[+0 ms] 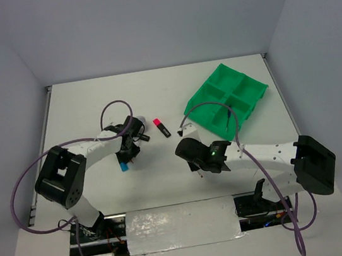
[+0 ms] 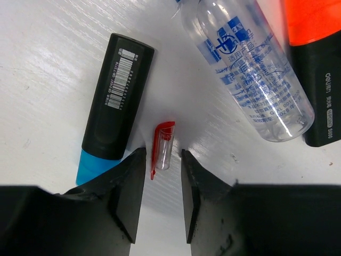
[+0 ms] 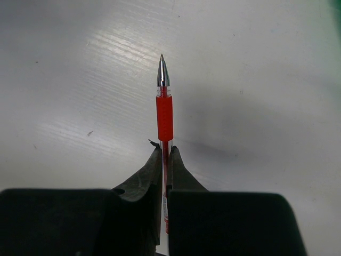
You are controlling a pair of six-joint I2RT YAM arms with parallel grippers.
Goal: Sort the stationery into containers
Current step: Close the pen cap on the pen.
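A small red pen cap lies on the white table between the tips of my left gripper. Its jaws stand open with a narrow gap and touch neither side of the cap. Around it lie a black highlighter with a blue end, a clear-blue tube and an orange-ended highlighter. My right gripper is shut on a thin red pen, tip pointing away, above bare table. The green four-compartment tray stands at the far right, beyond the right gripper.
A pink-ended highlighter lies mid-table between the left gripper and the tray. Purple cables loop over both arms. Grey walls enclose the table on three sides.
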